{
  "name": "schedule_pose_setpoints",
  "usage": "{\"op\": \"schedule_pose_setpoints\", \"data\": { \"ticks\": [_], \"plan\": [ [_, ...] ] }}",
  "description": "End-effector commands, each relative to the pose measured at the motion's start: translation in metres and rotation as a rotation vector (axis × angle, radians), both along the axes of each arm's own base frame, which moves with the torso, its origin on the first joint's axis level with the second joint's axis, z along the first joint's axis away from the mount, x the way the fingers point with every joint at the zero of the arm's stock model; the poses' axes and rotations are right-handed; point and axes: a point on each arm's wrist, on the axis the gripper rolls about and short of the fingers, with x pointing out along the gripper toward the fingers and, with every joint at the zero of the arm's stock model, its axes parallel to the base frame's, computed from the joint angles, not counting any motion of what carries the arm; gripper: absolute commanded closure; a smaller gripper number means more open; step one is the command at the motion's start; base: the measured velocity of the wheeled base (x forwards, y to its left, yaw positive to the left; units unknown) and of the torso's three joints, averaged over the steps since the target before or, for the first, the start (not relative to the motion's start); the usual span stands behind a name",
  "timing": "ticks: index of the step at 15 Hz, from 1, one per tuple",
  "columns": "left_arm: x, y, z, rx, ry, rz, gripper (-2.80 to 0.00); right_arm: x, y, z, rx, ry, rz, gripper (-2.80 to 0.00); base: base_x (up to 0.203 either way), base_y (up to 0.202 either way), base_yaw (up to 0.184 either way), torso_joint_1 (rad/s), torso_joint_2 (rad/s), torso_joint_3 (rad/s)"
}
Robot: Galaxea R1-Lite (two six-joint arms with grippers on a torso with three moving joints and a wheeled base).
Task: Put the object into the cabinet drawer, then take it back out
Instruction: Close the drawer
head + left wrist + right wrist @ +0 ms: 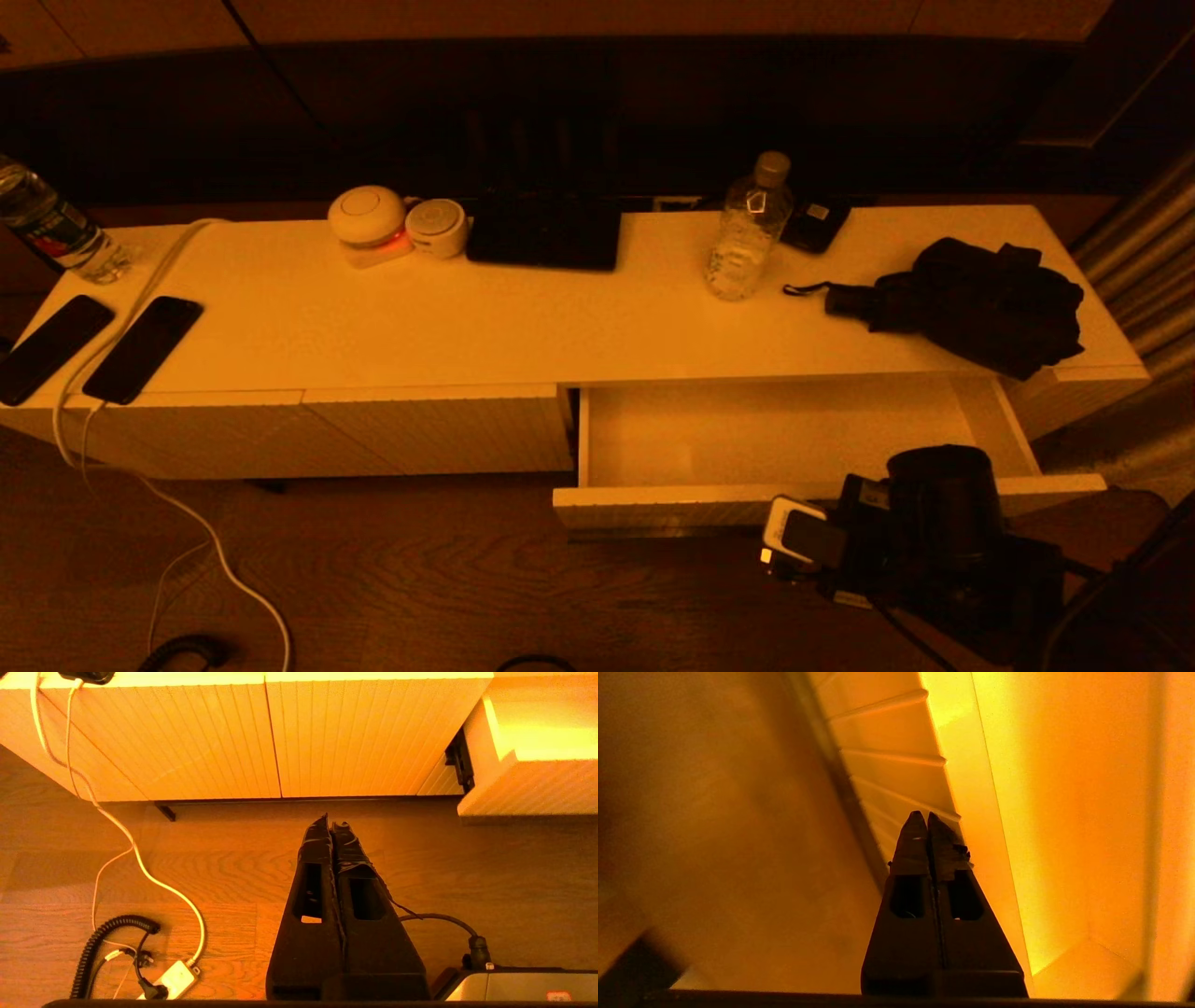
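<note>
The cabinet drawer (672, 505) stands pulled out at the right end of the low white cabinet (420, 317). Its pale inside shows nothing in it. My right arm (934, 532) hangs just in front of the drawer's right half. In the right wrist view the right gripper (923, 815) is shut and empty, with its tips by the drawer's ribbed front (896, 779) and top rim. My left gripper (332, 821) is shut and empty, low over the wooden floor in front of the slotless ribbed panels (210, 737). No object is held; I cannot tell which item is the object.
On the cabinet top lie a black folded umbrella (971, 303), a clear water bottle (747, 229), two round white devices (369, 219), a black flat device (544, 233), two phones (145, 347) and a second bottle (51, 229). A white cable (140, 868) runs to a power strip (175, 977).
</note>
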Motion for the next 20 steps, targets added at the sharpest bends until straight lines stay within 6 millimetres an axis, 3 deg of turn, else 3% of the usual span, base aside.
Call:
{"op": "schedule_pose_setpoints", "data": {
  "ticks": [1,10,20],
  "plan": [
    [0.0,0.0,0.0,-0.001,0.0,0.0,0.0,0.009,0.002,-0.009,-0.004,-0.024,-0.002,0.0,0.0,0.0,0.0,0.0,0.0,0.0],
    [0.0,0.0,0.0,-0.001,0.0,0.0,0.0,0.06,0.011,0.001,0.014,-0.209,0.001,0.0,0.0,0.0,0.0,0.0,0.0,0.0],
    [0.0,0.0,0.0,-0.001,0.0,0.0,0.0,0.096,0.017,-0.003,0.043,-0.282,-0.012,0.0,0.0,0.0,0.0,0.0,0.0,0.0]
  ]
}}
